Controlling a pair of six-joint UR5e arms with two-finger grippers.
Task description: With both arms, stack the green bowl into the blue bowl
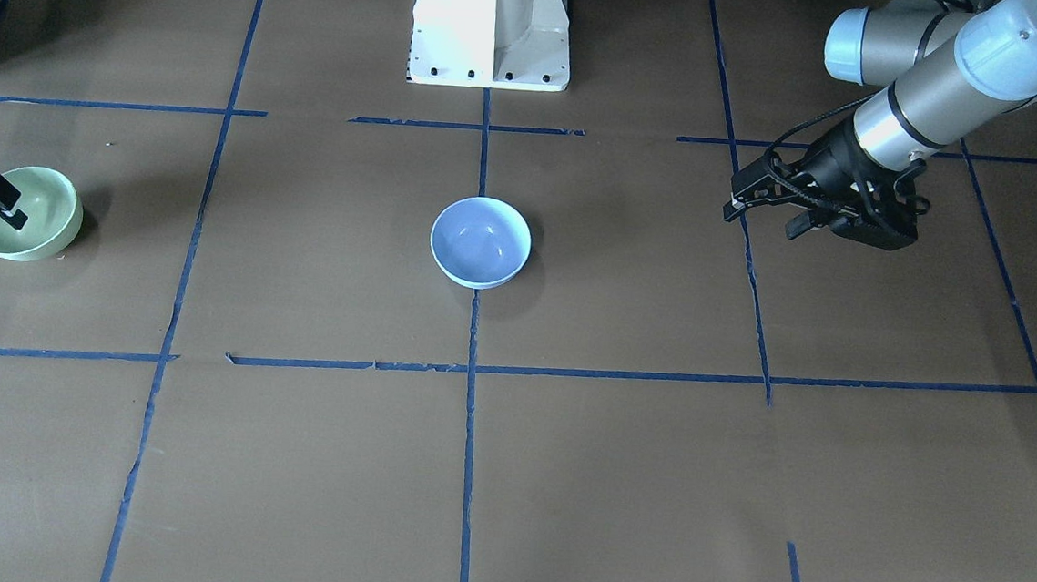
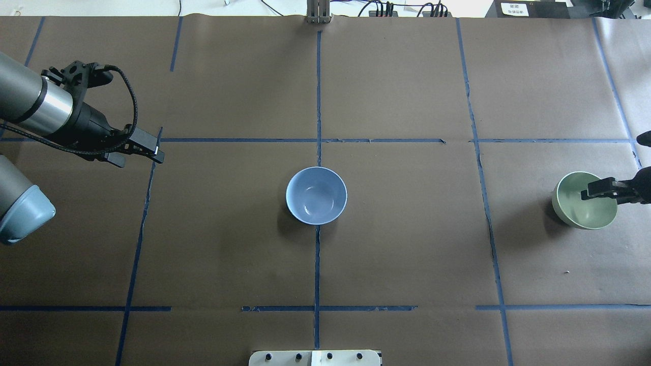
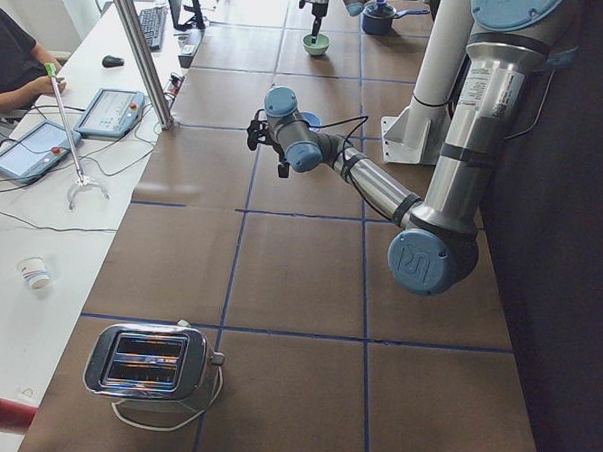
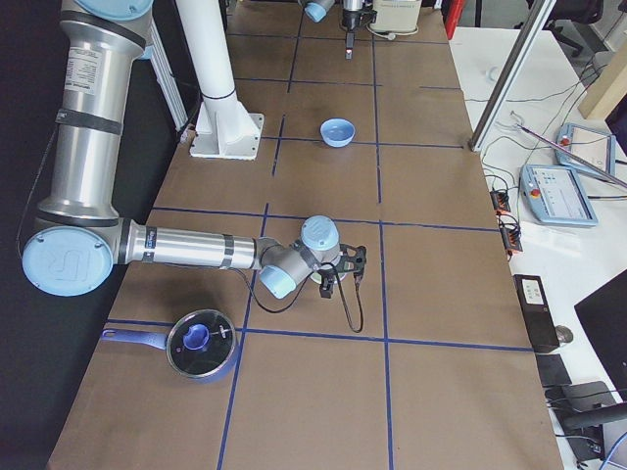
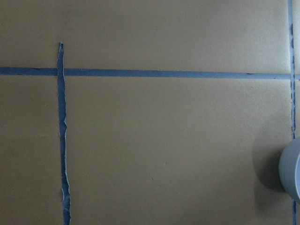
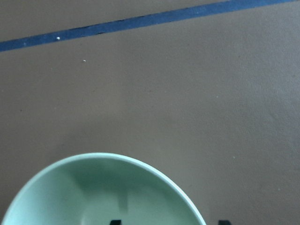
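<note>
Brown paper covered the surface (image 2: 407, 254). I counted two bowls: the blue bowl (image 2: 316, 195) at its centre, the green bowl (image 2: 580, 208) far right. Of two hands, the right hand (image 2: 590, 193) straddled the green rim, unclenched; the left hand (image 2: 142, 157) hung released, well apart.

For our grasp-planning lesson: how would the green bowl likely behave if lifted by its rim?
The green bowl looks glossy, so it may slip. Held at one rim side, it would probably tilt. Its even, round rim suggests stiffness.
</note>
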